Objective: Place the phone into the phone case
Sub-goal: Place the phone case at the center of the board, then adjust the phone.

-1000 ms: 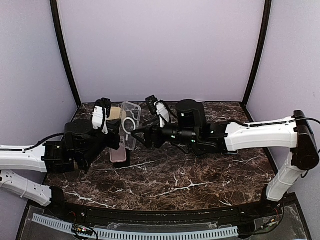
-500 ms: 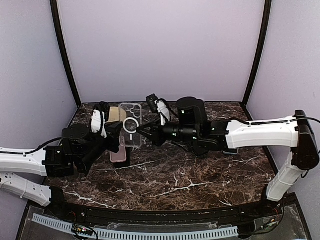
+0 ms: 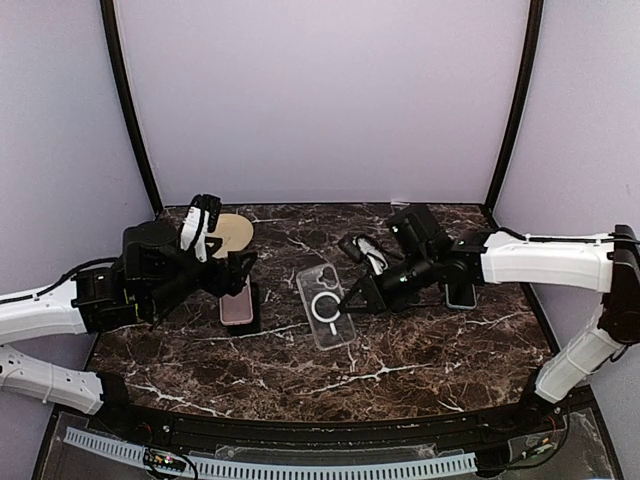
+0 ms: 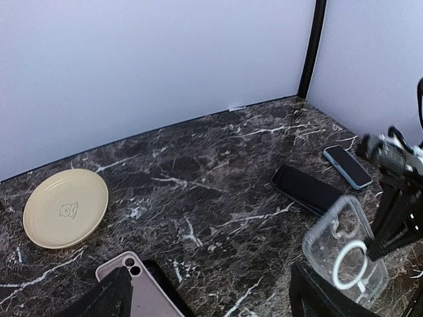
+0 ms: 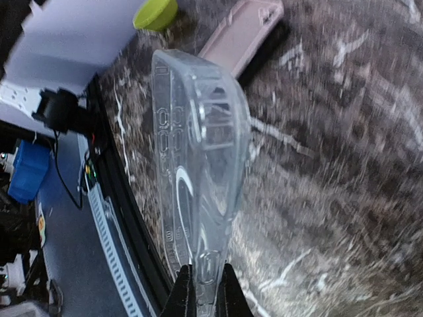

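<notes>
Our right gripper point(image 3: 352, 297) is pinched shut on one edge of the clear case point(image 3: 325, 308). In the right wrist view its fingers point(image 5: 180, 300) clamp the thin rim and the case stands edge-on above them. From above, the case sits over the middle of the table point(image 3: 400, 370), tilted. We cannot tell whether its low corner touches the marble. Its long axis runs roughly far to near, leaning a little right at the near end.

Our left gripper point(image 3: 238, 268) stands wide and holds nothing, which the left wrist view confirms with its two fingers spread at the bottom corners. Just near of it lies the pink phone point(image 3: 237, 305), back up with its lenses showing. Its long axis also runs far to near, so it is close to parallel with the case.

We take the pink phone to be the one to fit. It lies to the left of the case, apart from it, and our left arm is clearly the nearer one.

A black phone point(image 4: 307, 188) and a blue phone point(image 4: 348, 165) lie far right. A plate point(image 3: 235, 235) sits at the far left.
</notes>
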